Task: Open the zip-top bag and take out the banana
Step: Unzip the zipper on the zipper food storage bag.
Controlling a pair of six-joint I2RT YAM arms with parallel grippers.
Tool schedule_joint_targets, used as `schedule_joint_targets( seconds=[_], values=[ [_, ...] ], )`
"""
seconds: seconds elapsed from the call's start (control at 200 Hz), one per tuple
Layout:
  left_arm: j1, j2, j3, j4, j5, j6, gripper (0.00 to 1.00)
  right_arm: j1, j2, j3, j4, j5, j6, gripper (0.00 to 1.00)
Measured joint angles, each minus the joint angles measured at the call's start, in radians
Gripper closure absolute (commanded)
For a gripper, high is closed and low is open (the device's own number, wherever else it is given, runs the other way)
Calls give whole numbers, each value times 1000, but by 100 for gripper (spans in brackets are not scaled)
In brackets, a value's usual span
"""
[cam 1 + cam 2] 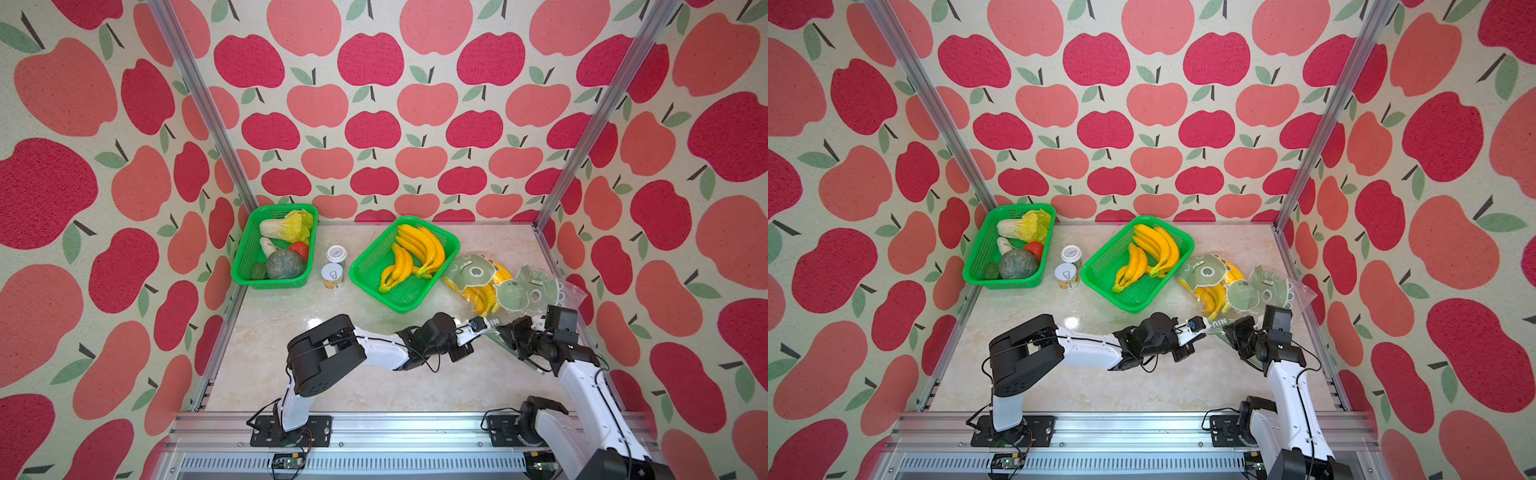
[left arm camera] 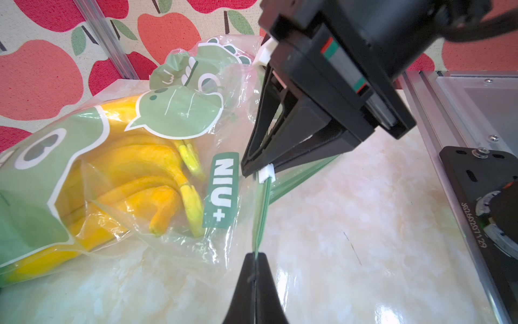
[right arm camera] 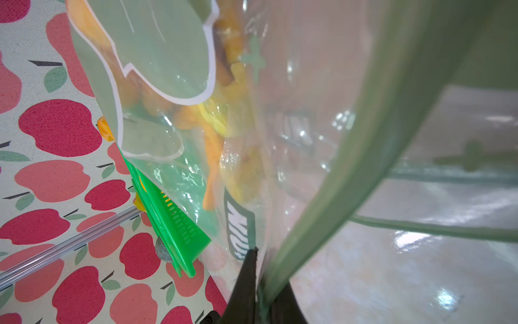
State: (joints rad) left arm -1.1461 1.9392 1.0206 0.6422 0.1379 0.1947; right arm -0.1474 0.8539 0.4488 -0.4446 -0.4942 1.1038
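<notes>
Currently: a cream, marble-patterned surface carries all items.

Two green plastic mesh baskets sit toward its far side. The far-left basket holds toy vegetables: a pale cabbage, a grey-green round melon and a red tomato. The middle basket holds two loose yellow banana bunches.

A clear plastic zip-top bag, printed with green dinosaurs, lies on the surface at the right, just beside the middle basket, with its zip end toward the robot. A yellow banana bunch with greenish stems lies inside the bag and shows through the film in both top views.

Two small round cans stand close together between the baskets: a white-lidded can and a pull-tab can.

The left fingers are pressed together, pinching the bag's green zip strip at its edge. The right fingers are closed on the same strip further along, at the small white slider. The strip runs straight between the two grips.

In the right wrist view a broad green band passes between the right fingers, and a thinner green band runs apart from it. Whether the bag's mouth is parted there, I cannot tell.
</notes>
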Motion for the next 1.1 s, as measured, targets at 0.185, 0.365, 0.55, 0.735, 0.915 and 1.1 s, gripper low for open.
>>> schedule_joint_targets(
  seconds=[0.185,0.365,0.55,0.735,0.915,1.1],
  values=[
    [0,-37,-45,7,0,-18,100,-51,26,0,-10,-62,-43,95],
    [27,-101,-124,-21,-32,-23,100,-177,35,18,14,68,-91,95],
    [56,-148,-177,-37,-60,-26,100,-267,46,34,36,116,-128,96],
    [48,-153,-163,-74,-46,-20,88,-249,26,37,41,112,-127,96],
    [20,-124,-56,-84,-9,2,60,-130,-21,36,47,111,-92,96],
    [-4,-66,49,-95,48,42,53,-66,-74,23,47,114,-53,96]
  ],
)
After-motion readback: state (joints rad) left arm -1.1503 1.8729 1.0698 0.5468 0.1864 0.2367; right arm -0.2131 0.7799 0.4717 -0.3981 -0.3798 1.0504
